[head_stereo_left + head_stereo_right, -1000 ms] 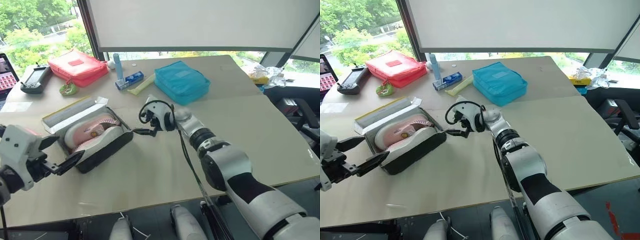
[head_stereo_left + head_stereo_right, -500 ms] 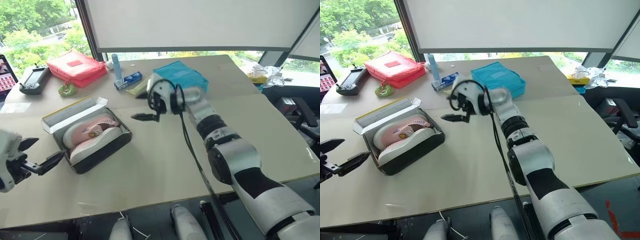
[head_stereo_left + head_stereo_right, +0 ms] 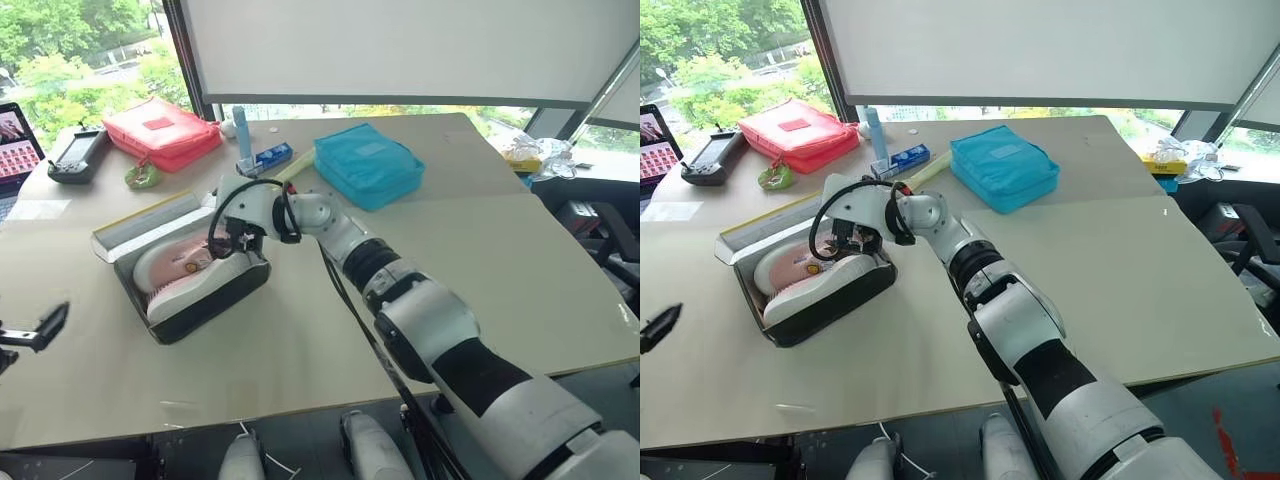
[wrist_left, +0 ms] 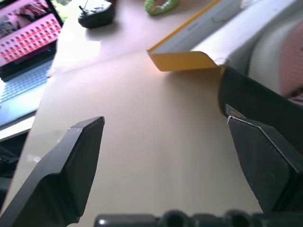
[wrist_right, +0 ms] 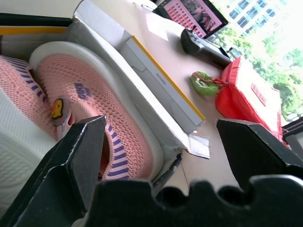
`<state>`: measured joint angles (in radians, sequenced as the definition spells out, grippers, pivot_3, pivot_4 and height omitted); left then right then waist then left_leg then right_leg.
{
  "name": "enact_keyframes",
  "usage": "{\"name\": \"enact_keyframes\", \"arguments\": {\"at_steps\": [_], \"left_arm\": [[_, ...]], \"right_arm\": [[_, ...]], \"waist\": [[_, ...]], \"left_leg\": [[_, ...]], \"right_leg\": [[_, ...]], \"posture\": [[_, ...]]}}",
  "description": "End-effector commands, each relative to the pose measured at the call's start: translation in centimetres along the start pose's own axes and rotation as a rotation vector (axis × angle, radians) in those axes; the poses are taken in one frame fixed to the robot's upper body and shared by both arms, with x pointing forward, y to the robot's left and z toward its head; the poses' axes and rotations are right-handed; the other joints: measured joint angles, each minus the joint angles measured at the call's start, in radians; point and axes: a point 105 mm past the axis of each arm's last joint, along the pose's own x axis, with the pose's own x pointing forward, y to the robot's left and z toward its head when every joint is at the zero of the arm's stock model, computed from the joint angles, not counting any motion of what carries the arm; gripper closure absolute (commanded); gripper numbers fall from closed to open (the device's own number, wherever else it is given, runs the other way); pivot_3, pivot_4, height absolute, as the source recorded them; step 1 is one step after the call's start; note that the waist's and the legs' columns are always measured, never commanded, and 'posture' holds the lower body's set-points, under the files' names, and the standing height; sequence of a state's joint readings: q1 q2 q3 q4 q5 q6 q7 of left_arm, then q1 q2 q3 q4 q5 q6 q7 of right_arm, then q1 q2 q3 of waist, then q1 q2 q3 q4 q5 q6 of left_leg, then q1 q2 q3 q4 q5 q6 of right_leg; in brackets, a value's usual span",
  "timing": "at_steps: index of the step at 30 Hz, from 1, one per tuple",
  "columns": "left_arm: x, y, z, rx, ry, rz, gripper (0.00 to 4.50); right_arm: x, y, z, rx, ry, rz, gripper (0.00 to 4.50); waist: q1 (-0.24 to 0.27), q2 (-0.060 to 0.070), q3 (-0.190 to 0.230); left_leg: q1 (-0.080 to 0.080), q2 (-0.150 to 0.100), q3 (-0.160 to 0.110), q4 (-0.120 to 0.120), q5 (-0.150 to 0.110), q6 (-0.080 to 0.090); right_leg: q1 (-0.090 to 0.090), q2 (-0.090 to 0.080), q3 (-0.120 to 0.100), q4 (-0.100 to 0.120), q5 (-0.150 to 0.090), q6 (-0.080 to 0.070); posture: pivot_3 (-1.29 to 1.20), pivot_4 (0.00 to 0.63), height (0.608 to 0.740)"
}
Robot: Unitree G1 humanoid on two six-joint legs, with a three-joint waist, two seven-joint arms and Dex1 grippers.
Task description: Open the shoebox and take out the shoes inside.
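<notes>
Open shoebox (image 3: 190, 290) on table (image 3: 480, 260), pink shoes (image 3: 185, 265) inside, right gripper (image 3: 232, 243) over them

knit pink shoes (image 5: 118, 142) with textured white soles, matt cardboard shoebox (image 3: 215, 295), matt tabletop (image 3: 450, 250), cloth pouches (image 3: 367, 165)

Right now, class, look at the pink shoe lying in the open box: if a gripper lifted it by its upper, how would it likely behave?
The pink shoe has a knitted upper, so that part would probably give and dent under the fingers. Its thick white sole looks stiffer and should keep its shape. It is nearly as long as the shoebox, but it is likely light.
</notes>
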<state>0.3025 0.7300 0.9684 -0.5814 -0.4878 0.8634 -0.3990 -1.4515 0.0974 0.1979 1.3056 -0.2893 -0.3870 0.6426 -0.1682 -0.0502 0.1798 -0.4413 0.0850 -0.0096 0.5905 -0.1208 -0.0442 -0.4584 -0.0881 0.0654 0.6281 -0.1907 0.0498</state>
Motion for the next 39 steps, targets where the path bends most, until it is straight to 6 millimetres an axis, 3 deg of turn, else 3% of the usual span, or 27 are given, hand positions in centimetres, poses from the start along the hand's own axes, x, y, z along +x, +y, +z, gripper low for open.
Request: {"name": "enact_keyframes", "arguments": {"at_steps": [1,6,13,18,24,27,36,38,39], "left_arm": [[0.7,0.3,-0.6,0.007,-0.021,0.055,0.00],[1.8,-1.0,-0.1,-0.006,-0.054,-0.014,0.00],[1.7,-1.1,1.8,-0.051,-0.109,-0.104,0.00],[1.3,-0.7,1.9,-0.058,-0.105,-0.109,0.00],[1.9,-2.0,2.0,-0.068,-0.093,-0.164,0.00],[1.9,-2.8,2.4,-0.089,-0.105,-0.216,0.75],[2.4,-2.7,2.4,-0.081,-0.102,-0.220,4.15],[2.6,-2.6,1.9,-0.070,-0.085,-0.209,4.50],[2.8,-2.5,1.5,-0.056,-0.070,-0.199,4.50]], "right_arm": [[-3.3,-5.8,-0.8,0.034,0.041,-0.214,0.07],[-5.5,-7.0,-1.8,0.184,0.000,-0.197,0.07],[-7.2,-3.6,-2.5,0.304,-0.096,0.121,0.07],[-9.0,-3.5,-3.7,0.357,-0.102,0.144,0.07],[-10.3,-4.6,-5.1,0.411,-0.078,0.036,0.07],[-11.2,-5.0,-5.5,0.454,-0.079,0.016,0.80],[-12.4,-4.4,-7.8,0.449,0.002,-0.035,3.93],[-12.0,-4.1,-8.5,0.443,0.035,-0.060,4.45],[-11.8,-4.0,-8.9,0.432,0.059,-0.086,4.45]], "waist": [[0.009,-0.001,0.000],[0.018,-0.003,-0.002],[0.009,-0.002,-0.001],[0.016,-0.002,-0.001],[0.015,-0.002,-0.001],[0.016,-0.002,-0.001],[0.015,-0.002,-0.001],[0.016,-0.002,-0.001],[0.015,-0.002,-0.001]], "left_leg": [[0.000,0.000,0.000,0.000,0.000,0.000],[0.000,0.000,0.000,0.000,0.000,0.000],[0.002,0.001,-0.001,0.001,0.000,0.001],[0.001,0.001,-0.001,0.001,0.000,0.000],[0.001,0.001,-0.001,0.001,0.000,0.000],[0.001,0.001,-0.001,0.001,0.000,0.000],[0.001,0.000,-0.001,0.001,0.000,0.000],[0.001,0.000,-0.001,0.001,0.000,0.000],[0.001,0.000,-0.001,0.001,0.000,0.000]], "right_leg": [[0.000,0.000,0.000,0.000,0.000,0.000],[0.001,0.000,0.000,0.000,0.000,0.000],[0.001,0.002,0.000,0.002,0.001,0.002],[0.001,0.002,0.000,0.001,0.002,0.006],[0.001,0.002,0.000,0.002,-0.001,0.001],[0.001,0.002,0.000,0.002,0.000,0.001],[0.001,0.002,0.001,0.002,0.000,0.000],[0.001,0.002,0.001,0.002,0.000,0.000],[0.001,0.002,0.001,0.002,0.000,0.000]], "posture": [[0.00,0.150,0.729],[0.00,0.150,0.729],[0.00,0.150,0.729],[0.00,0.150,0.729],[0.00,0.150,0.729],[0.00,0.150,0.729],[0.00,0.150,0.729],[0.00,0.150,0.729],[0.00,0.150,0.729]]}}
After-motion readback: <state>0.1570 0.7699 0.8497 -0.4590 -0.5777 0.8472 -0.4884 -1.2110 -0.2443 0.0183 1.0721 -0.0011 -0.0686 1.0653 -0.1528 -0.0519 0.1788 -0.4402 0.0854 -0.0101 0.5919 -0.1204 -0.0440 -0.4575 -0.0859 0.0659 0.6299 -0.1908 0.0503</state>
